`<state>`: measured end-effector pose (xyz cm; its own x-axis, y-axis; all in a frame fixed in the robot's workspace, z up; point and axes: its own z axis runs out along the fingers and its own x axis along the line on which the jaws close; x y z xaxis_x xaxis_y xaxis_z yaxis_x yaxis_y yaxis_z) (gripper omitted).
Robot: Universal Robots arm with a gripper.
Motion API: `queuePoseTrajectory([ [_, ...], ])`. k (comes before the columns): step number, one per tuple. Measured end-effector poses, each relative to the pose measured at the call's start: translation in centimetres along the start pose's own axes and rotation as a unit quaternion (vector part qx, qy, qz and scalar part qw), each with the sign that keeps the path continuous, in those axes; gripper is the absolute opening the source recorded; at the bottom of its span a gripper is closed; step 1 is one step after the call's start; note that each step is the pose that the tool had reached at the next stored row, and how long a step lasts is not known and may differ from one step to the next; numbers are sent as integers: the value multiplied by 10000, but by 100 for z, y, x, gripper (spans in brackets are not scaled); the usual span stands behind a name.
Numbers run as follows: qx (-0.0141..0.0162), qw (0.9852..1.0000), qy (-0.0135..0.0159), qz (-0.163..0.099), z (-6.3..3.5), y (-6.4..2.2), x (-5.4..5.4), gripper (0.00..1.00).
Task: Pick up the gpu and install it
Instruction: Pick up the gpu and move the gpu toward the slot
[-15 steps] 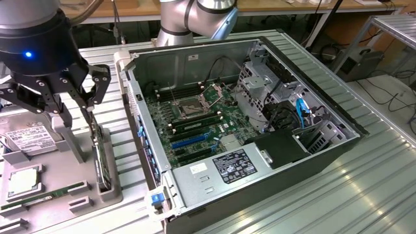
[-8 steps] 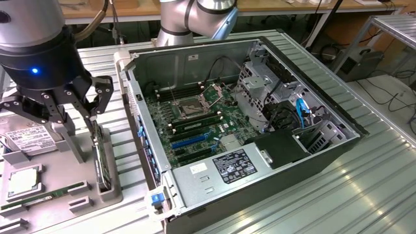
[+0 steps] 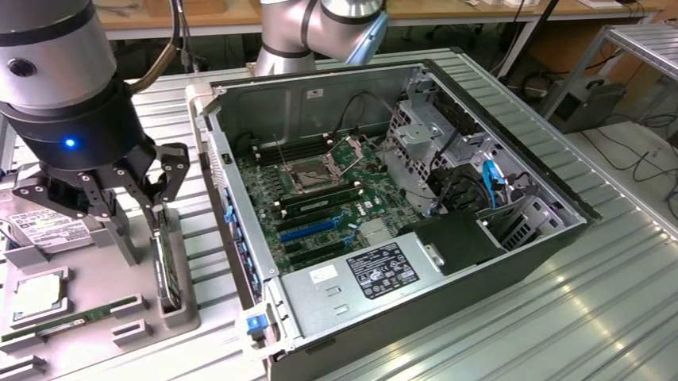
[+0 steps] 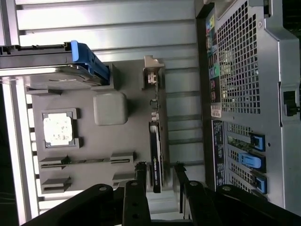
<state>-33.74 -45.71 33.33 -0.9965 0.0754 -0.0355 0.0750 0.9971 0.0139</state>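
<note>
Wrist view shows the gpu (image 4: 155,141) standing on its thin edge in a slot of the grey tray (image 4: 131,122). Its silver bracket end is at the far end from the gripper (image 4: 159,166), and its long axis runs straight back toward the tool. The gripper's fingers (image 4: 140,173) are partly open with nothing between the pads. They stand one on each side of the card's near end, so the card's line passes through the gap. I judge that they have not yet touched it. In the exterior view the gpu (image 3: 167,262) sits upright at the tray's edge nearest the computer case (image 3: 317,87), just below the gripper (image 3: 117,190), which hangs over the tray (image 3: 180,317). The card's length runs along the case's side wall. Elsewhere on the tray lie a processor chip (image 4: 57,129), a narrow memory stick (image 4: 84,161) and a hard drive (image 4: 56,66) with a blue clip. The case lies open on the exterior view's right, its motherboard (image 3: 317,198) exposed, and no card is seated in its slots.
</note>
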Motion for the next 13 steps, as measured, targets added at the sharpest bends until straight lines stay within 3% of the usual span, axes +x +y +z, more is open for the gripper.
queuePoseTrajectory([
  [8,0,10000,0,0,153,-13,-8,36],
  [13,0,10000,0,0,301,-11,-49,36],
])
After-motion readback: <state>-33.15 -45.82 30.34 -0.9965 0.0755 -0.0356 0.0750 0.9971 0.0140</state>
